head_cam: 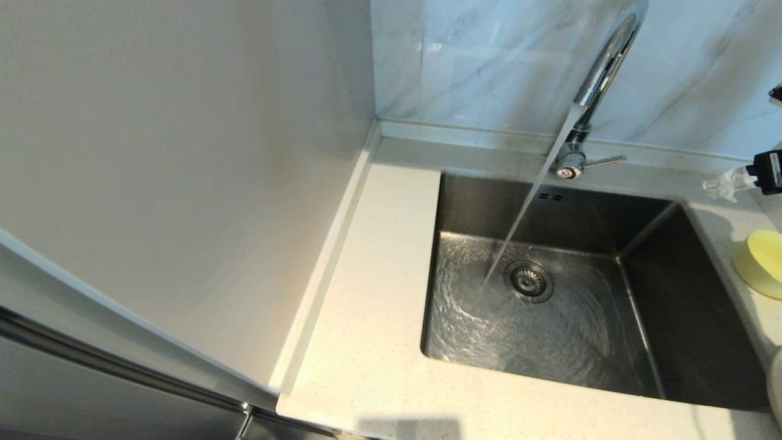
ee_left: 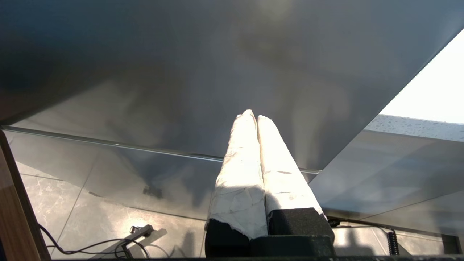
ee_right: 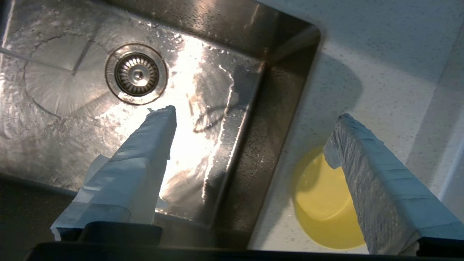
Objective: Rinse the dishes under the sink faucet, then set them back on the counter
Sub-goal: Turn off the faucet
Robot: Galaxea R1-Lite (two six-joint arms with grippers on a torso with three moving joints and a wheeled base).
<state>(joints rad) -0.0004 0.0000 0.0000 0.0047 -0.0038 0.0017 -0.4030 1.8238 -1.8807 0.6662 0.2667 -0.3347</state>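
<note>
Water runs from the chrome sink faucet (head_cam: 602, 67) into the steel sink (head_cam: 672, 293) and lands beside the drain strainer (head_cam: 529, 281). The pale-yellow bowl (head_cam: 760, 263) stands on the counter (head_cam: 379, 275) right of the basin. My right gripper (ee_right: 255, 114) hangs open above the sink's right rim, holding nothing. One finger is over the wet basin (ee_right: 54, 119), the other over the bowl (ee_right: 322, 206). One of its fingers (head_cam: 727, 183) shows at the head view's right edge. My left gripper (ee_left: 253, 116) is shut and empty, parked low by the cabinet front. The chopsticks are out of view.
The faucet's thin lever (head_cam: 605, 161) points right at its base. A tall pale wall panel (head_cam: 183, 153) borders the counter on the left, with the marble wall (head_cam: 489, 61) behind. A pale curved edge (head_cam: 777, 385) at the right border could be the plate; I cannot tell.
</note>
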